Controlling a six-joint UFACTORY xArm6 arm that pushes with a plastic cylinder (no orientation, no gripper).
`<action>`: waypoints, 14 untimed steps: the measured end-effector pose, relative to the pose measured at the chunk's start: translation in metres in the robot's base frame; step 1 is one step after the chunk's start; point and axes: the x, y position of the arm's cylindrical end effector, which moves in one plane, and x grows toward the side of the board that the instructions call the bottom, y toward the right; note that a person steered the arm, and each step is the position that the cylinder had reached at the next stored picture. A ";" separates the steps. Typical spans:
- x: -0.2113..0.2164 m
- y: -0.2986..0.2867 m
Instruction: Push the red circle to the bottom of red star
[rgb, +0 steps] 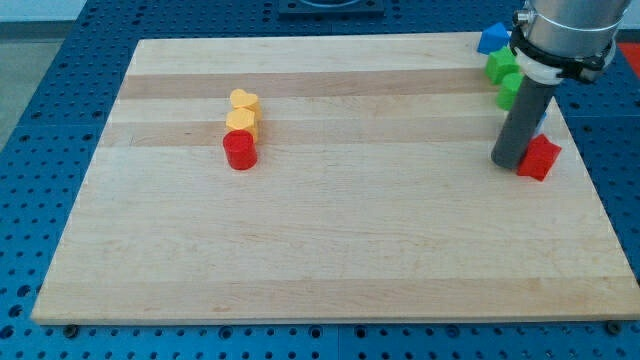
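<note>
The red circle (240, 150) stands on the wooden board at the view's left of centre, touching the lower of two yellow blocks. The red star (539, 157) lies near the board's right edge. My tip (509, 163) is the lower end of the dark rod, resting right against the red star's left side. The tip is far to the view's right of the red circle.
A yellow heart (244, 101) and a yellow block (241, 121) sit in a column just above the red circle. Two green blocks (503, 66) (510, 90) and a blue block (492, 39) sit at the top right corner, behind the rod. The board (330, 250) rests on a blue perforated table.
</note>
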 end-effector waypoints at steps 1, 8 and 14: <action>0.011 -0.038; -0.021 -0.422; -0.002 -0.298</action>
